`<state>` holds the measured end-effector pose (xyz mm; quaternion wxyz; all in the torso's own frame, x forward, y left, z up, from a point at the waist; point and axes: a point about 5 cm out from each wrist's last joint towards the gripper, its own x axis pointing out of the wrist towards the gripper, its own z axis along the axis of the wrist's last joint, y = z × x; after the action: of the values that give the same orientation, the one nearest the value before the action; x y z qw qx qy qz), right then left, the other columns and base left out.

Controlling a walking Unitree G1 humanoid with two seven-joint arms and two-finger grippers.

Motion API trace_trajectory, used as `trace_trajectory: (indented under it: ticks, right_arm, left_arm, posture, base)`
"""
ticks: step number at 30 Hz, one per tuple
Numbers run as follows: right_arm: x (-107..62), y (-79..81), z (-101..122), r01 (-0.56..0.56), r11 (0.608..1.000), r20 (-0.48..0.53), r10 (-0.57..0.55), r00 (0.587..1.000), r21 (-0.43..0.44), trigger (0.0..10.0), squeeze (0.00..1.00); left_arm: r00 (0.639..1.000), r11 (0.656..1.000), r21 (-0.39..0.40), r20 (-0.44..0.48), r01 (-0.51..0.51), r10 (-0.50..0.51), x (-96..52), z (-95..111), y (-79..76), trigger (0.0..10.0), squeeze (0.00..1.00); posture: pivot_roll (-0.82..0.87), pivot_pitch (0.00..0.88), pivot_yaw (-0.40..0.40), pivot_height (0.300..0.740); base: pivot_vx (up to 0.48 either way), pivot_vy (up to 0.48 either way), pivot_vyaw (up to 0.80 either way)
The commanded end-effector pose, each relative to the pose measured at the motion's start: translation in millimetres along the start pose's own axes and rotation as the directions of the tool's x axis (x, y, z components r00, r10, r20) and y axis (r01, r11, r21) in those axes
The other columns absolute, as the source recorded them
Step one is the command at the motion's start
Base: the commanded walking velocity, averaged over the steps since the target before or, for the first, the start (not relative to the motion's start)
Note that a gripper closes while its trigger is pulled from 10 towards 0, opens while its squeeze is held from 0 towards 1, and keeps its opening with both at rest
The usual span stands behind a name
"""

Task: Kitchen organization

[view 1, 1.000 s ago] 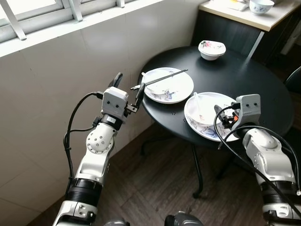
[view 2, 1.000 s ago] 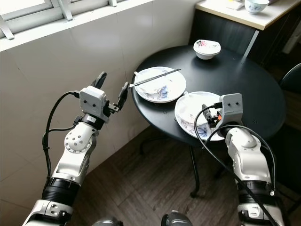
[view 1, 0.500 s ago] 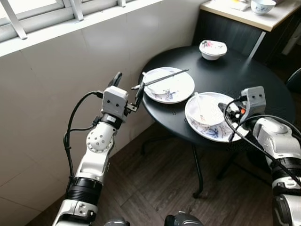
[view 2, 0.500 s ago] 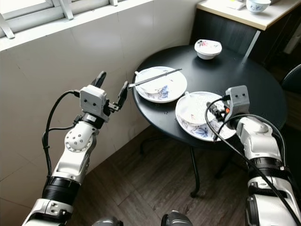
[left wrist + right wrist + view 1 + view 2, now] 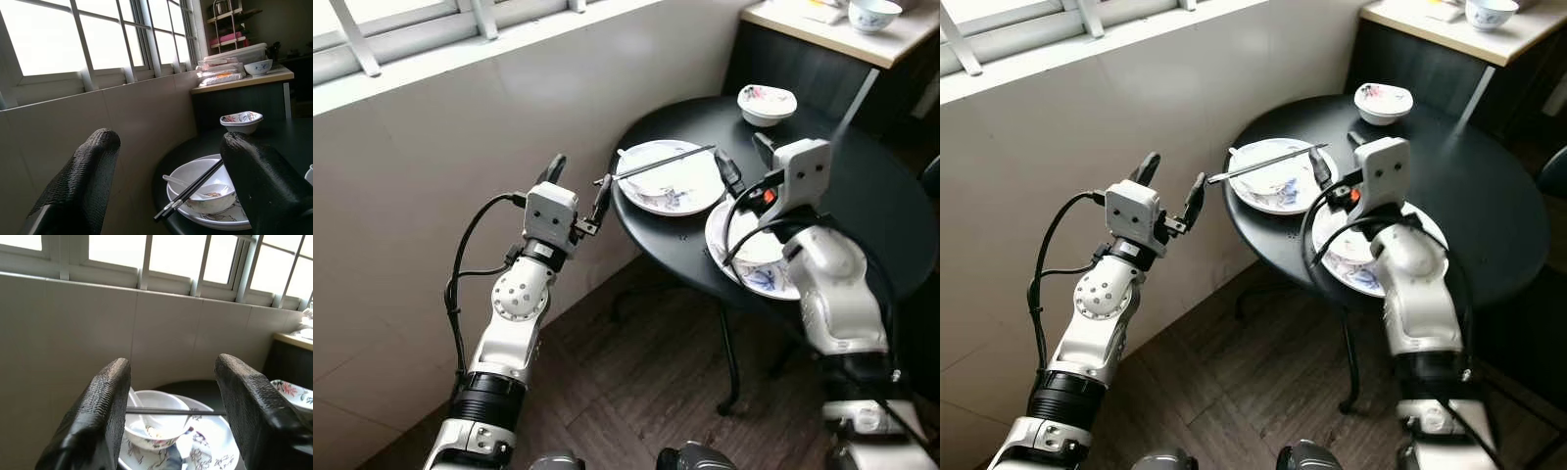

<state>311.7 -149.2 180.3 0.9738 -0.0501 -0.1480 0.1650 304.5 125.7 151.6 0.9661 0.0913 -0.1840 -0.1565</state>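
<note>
A round black table [image 5: 886,191] holds two patterned plates. The far plate [image 5: 690,191] carries a white bowl [image 5: 203,188] with a spoon, and black chopsticks [image 5: 656,164] lie across it. The near plate [image 5: 766,281] also carries a bowl and sits partly behind my right arm. A small flowered bowl [image 5: 767,101] stands at the back. My left gripper [image 5: 579,176] hangs open in the air just off the table's left edge, level with the chopstick tips. My right gripper [image 5: 742,157] is raised over the table, open and empty, facing the far plate [image 5: 195,450].
A tiled wall with a window sill runs along the left. A dark cabinet with a light countertop [image 5: 822,29] stands behind the table, with a bowl [image 5: 881,12] and packets on it. Wooden floor lies below, and a chair edge [image 5: 930,171] shows at the right.
My right arm has swung up from the table's near right edge to above the table, turning its gripper toward the far plate. The left arm has stayed put.
</note>
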Motion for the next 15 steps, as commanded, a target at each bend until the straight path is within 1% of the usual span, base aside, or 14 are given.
trace_trajectory:
  ticks: [1, 2, 3, 6, 9, 11, 13, 15]
  right_arm:
    - [-7.7, 6.5, 6.3, 0.018, 0.999, 0.034, -0.016, 0.999, -0.037, 10.0, 0.0]
    - [-7.7, 6.5, 6.3, 0.018, 0.999, 0.034, -0.016, 0.999, -0.037, 10.0, 0.0]
    - [-18.2, 15.7, 1.9, 0.023, 0.999, 0.018, -0.022, 1.0, -0.047, 10.0, 0.0]
    - [-31.9, 22.8, -4.1, 0.037, 0.999, -0.016, -0.038, 0.999, -0.04, 10.0, 0.0]
    - [-37.7, 25.8, -5.1, 0.045, 0.998, -0.028, -0.046, 0.999, -0.033, 10.0, 0.0]
    - [-49.4, 27.1, -6.2, 0.062, 0.997, -0.043, -0.064, 0.997, -0.038, 10.0, 0.0]
    - [-56.3, 27.9, -6.5, 0.076, 0.996, -0.05, -0.078, 0.996, -0.056, 10.0, 0.0]
    - [-57.5, 28.8, -6.6, 0.08, 0.994, -0.05, -0.084, 0.995, -0.08, 10.0, 0.0]
  left_arm:
    - [1.0, 1.0, -0.001, 0.008, 0.009, -0.009, 0.3, 2.6, -1.1, 10.0, 0.0]
    - [1.0, 1.0, -0.001, 0.008, 0.009, -0.009, 0.3, 2.6, -1.1, 10.0, 0.0]
    - [1.0, 1.0, -0.002, 0.009, 0.012, -0.012, -1.0, 2.7, -1.4, 10.0, 0.0]
    - [1.0, 1.0, -0.001, 0.004, 0.013, -0.013, -3.0, 1.9, -0.8, 10.0, 0.0]
    - [1.0, 1.0, 0.001, -0.001, 0.014, -0.014, -4.2, 1.5, -0.2, 10.0, 0.0]
    - [1.0, 1.0, -0.002, -0.008, 0.016, -0.016, -7.0, 0.2, -0.5, 10.0, 0.0]
    - [1.0, 1.0, -0.003, -0.013, 0.018, -0.018, -8.1, -0.5, -0.5, 10.0, 0.0]
    - [1.0, 1.0, -0.007, -0.012, 0.021, -0.021, -7.9, -0.6, -0.5, 10.0, 0.0]
  posture:
    - [0.06, 0.0, -0.024, 0.74]
    - [0.06, 0.0, -0.024, 0.74]
    - [0.06, 0.0, -0.024, 0.74]
    - [0.06, 0.0, -0.024, 0.74]
    - [0.05, 0.0, -0.03, 0.74]
    - [0.05, 0.0, -0.033, 0.74]
    - [0.04, 0.0, -0.032, 0.74]
    - [0.04, 0.0, -0.029, 0.74]
  base:
    - [0.0, 0.0, 0.0]
    - [0.0, 0.0, 0.0]
    - [0.0, 0.0, 0.0]
    - [0.0, 0.0, 0.0]
    - [0.0, 0.0, 0.0]
    - [0.0, 0.0, 0.0]
    - [0.0, 0.0, 0.0]
    - [0.0, 0.0, 0.0]
